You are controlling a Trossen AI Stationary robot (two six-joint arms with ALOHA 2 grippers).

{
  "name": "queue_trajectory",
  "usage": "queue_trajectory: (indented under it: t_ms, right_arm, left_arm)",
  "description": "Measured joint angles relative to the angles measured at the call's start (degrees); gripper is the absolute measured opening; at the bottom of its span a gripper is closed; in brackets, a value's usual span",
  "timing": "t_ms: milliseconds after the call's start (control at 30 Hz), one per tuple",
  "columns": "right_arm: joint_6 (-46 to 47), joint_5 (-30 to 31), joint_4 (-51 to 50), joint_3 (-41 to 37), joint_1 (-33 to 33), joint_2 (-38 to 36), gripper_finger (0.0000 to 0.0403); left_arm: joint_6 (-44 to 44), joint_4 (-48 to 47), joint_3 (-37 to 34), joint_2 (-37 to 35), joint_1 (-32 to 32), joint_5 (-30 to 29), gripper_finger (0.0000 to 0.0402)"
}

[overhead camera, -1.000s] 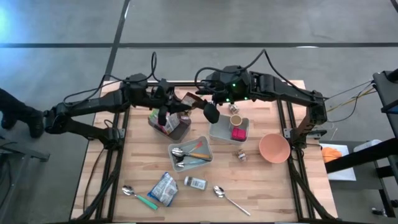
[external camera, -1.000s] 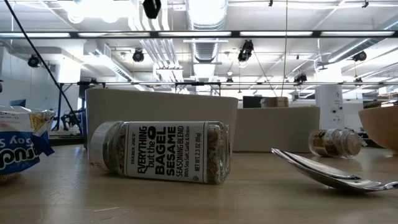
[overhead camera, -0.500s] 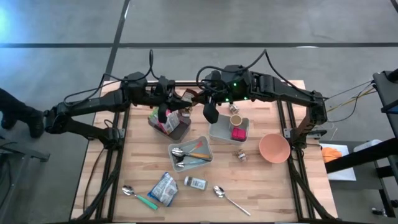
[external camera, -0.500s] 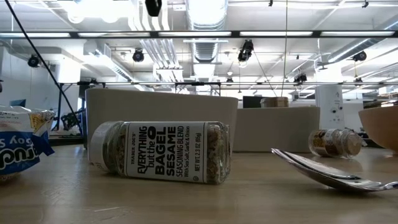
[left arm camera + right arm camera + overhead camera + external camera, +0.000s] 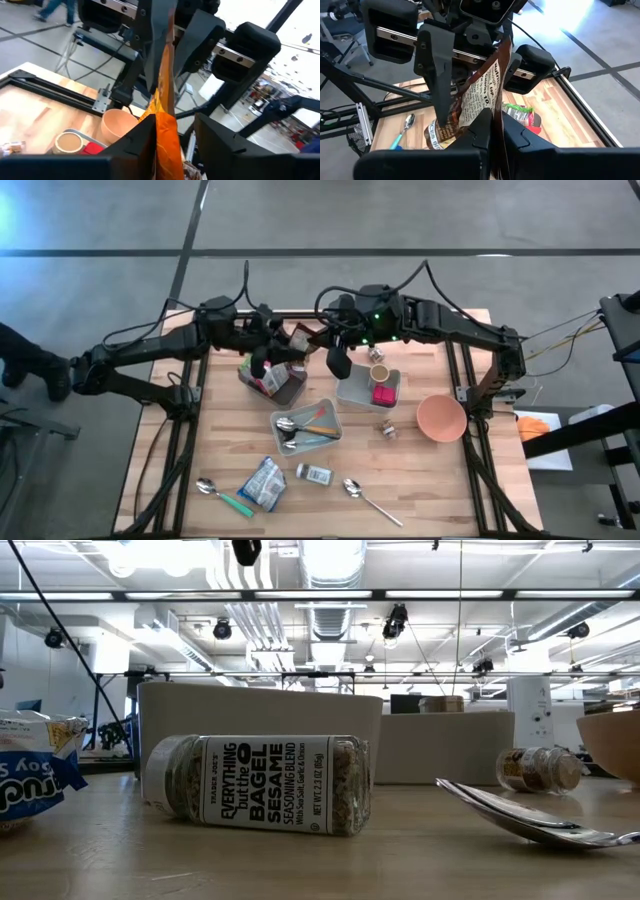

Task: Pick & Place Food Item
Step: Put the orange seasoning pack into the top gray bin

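A brown-and-orange snack packet (image 5: 300, 338) hangs in the air over the far middle of the table, between my two grippers. My right gripper (image 5: 496, 117) is shut on it, coming from the table's right (image 5: 320, 340). My left gripper (image 5: 172, 125) faces it from the left (image 5: 283, 343) and is open. Its two fingers stand on either side of the packet (image 5: 165, 130), with a clear gap on one side. The packet stands on edge, printed side (image 5: 482, 92) toward the right wrist camera. My right gripper pinches the packet's end that points toward the table's right (image 5: 495, 107) between its two fingers. It comes from the right, slanting a little downward. The packet is lifted clear and stands on edge. My left gripper: I cannot tell whether one finger (image 5: 142, 140) touches the packet's side.
Below the grippers a grey bin (image 5: 290, 388) holds more packets. On the table lie a tray with spoons (image 5: 330, 412), a tray with a cup and a pink item (image 5: 352, 392), an orange bowl (image 5: 441, 418), a seasoning bottle (image 5: 255, 795), a blue bag (image 5: 262, 483) and loose spoons (image 5: 357, 492).
My right gripper has shut on the packet's end, and my left gripper's fingers have since parted from it. Both arms have kept their place, and the packet stays in the air between them.
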Motion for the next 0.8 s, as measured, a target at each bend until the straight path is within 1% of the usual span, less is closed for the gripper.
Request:
queue_trajectory:
  t_ms: [400,533,700,800]
  right_arm:
    - [-0.12,0.05,2.14,0.00,0.00,0.02,0.0008]
    - [-0.13,0.17,2.27,0.00,-0.07,0.01,0.0008]
    - [-0.23,-0.02,2.91,0.02,-0.09,0.00,0.0008]
    - [-0.04,-2.77,2.87,0.02,-0.09,0.00,0.0008]
  left_arm:
    - [0.31,-3.50,0.03,0.21,-1.81,1.34,0.0183]
    - [2.03,-4.23,0.02,0.22,-2.34,1.32,0.0186]
    - [2.16,-5.51,0.02,0.24,-2.29,0.78,0.0186]
    - [2.20,-5.91,0.00,0.24,-2.29,-0.34,0.0181]
